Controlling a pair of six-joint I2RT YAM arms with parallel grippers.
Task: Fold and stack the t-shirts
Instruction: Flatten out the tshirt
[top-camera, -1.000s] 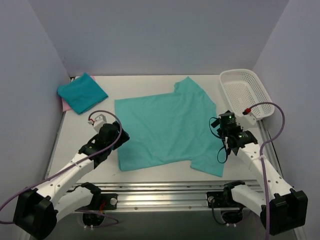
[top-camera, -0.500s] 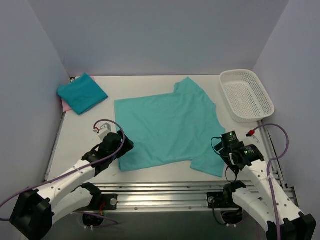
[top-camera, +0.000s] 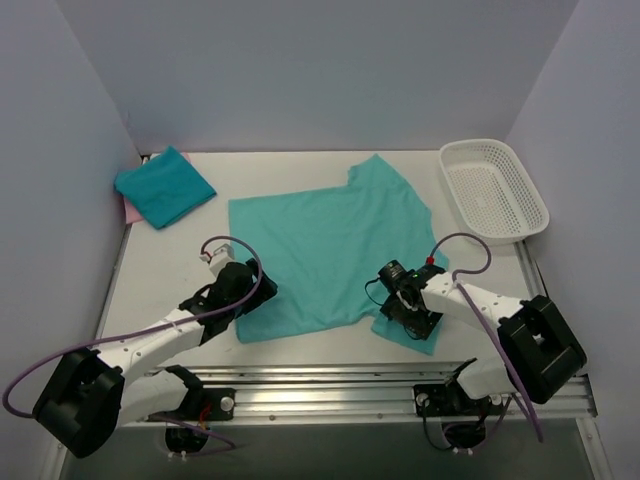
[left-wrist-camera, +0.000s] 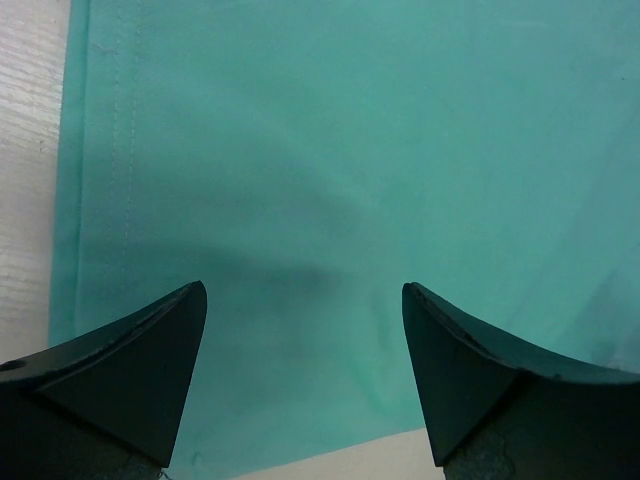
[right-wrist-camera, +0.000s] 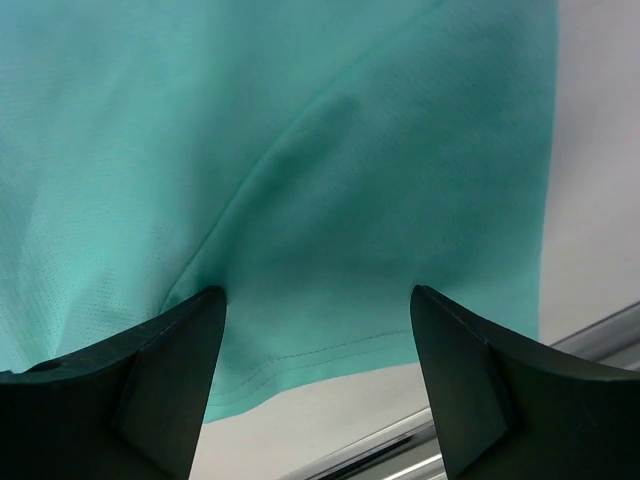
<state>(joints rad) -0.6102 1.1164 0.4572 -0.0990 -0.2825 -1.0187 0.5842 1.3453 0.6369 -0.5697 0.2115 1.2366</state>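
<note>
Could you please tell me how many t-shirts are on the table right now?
3. One teal t-shirt lies spread flat in the middle; a folded teal t-shirt sits at the far left corner on a pink t-shirt, mostly hidden. More could lie beneath.

white mesh basket (top-camera: 492, 190), pale tabletop (top-camera: 160, 270)

The spread t-shirt (top-camera: 330, 255) is teal, the basket (top-camera: 492, 192) white.

L gripper (left-wrist-camera: 302, 300) low, pointing down, jaws wide; R gripper (right-wrist-camera: 315, 297) low, pointing down, jaws apart.
</note>
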